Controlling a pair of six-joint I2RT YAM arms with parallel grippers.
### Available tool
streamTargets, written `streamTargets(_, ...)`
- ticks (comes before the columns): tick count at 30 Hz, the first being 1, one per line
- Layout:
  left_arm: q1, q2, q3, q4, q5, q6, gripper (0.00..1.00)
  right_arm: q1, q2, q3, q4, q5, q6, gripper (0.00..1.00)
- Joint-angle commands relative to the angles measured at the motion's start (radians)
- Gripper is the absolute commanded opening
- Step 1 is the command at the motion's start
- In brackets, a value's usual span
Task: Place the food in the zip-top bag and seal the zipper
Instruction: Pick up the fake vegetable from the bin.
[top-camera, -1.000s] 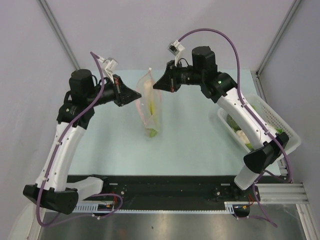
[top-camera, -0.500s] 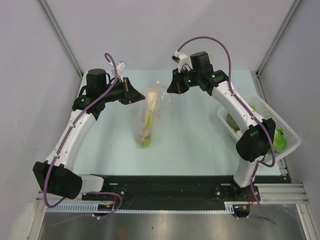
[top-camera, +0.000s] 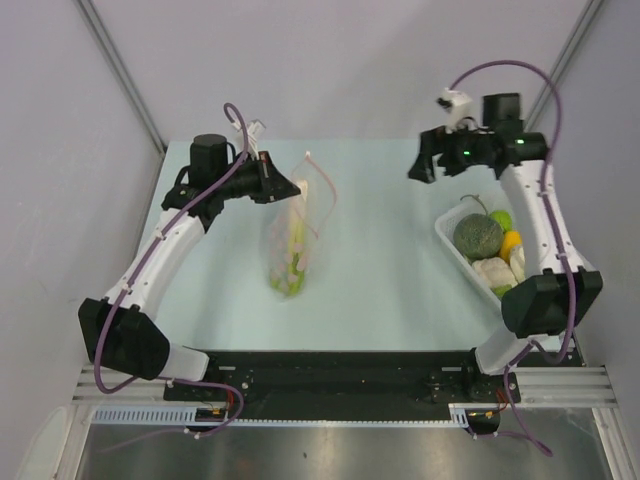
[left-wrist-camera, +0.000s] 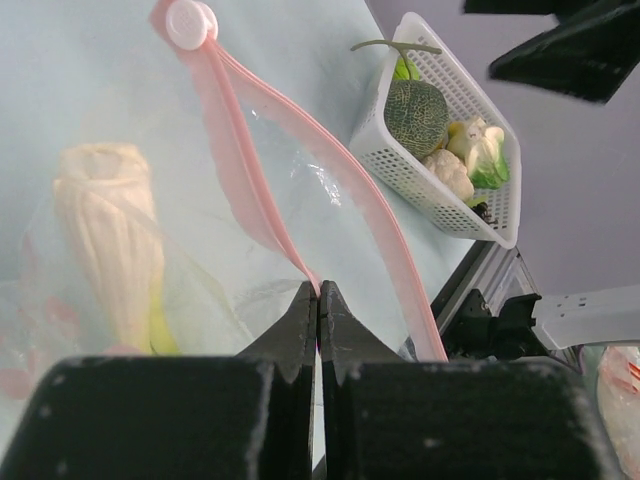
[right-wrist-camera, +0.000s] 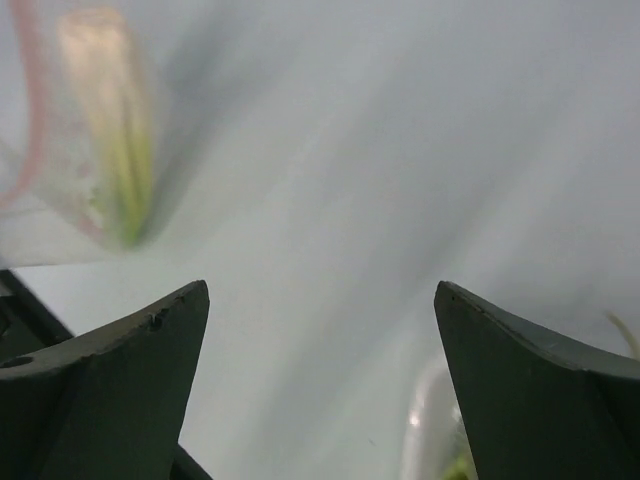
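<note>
Zipper (left-wrist-camera: 240, 170) pinched in left claw (left-wrist-camera: 318, 298), bag (top-camera: 290, 250) seemingly hanging beneath, right claw (right-wrist-camera: 320, 290) spread

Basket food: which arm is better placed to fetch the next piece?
Right. The right gripper is open and near the basket; the left gripper is shut on the zipper of the zip-top bag.

leek (right-wrist-camera: 105, 120) blurred | zip-top bag (right-wrist-camera: 60, 190) blurred, cut off at left edge
</note>
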Motion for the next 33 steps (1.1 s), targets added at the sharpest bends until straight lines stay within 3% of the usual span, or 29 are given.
streamTargets(1,-0.007,0.016,0.027,0.035,0.02,-0.002,0.0,-0.192,-0.105,0.012,-0.27,0.009,-0.217,1.0)
streamTargets(6,-0.01,0.02,0.039,0.002,0.025,0.041,0.0,-0.369,-0.114,-0.035,-0.494,0.174,-0.489,1.0)
streamTargets(8,-0.009,0.019,0.039,-0.003,0.032,0.046,0.0,-0.436,-0.119,-0.084,-0.513,0.248,-0.555,0.99)
streamTargets(12,-0.01,0.017,0.044,-0.018,0.046,0.069,0.0,-0.458,-0.117,-0.187,-0.521,0.473,-0.696,1.0)
streamTargets(23,-0.01,0.002,0.039,-0.037,0.064,0.113,0.0,-0.467,-0.007,-0.288,-0.429,0.705,-0.704,1.0)
streamTargets(33,-0.009,-0.012,0.011,-0.03,0.063,0.127,0.0,-0.532,0.033,-0.387,-0.294,0.678,-0.74,0.98)
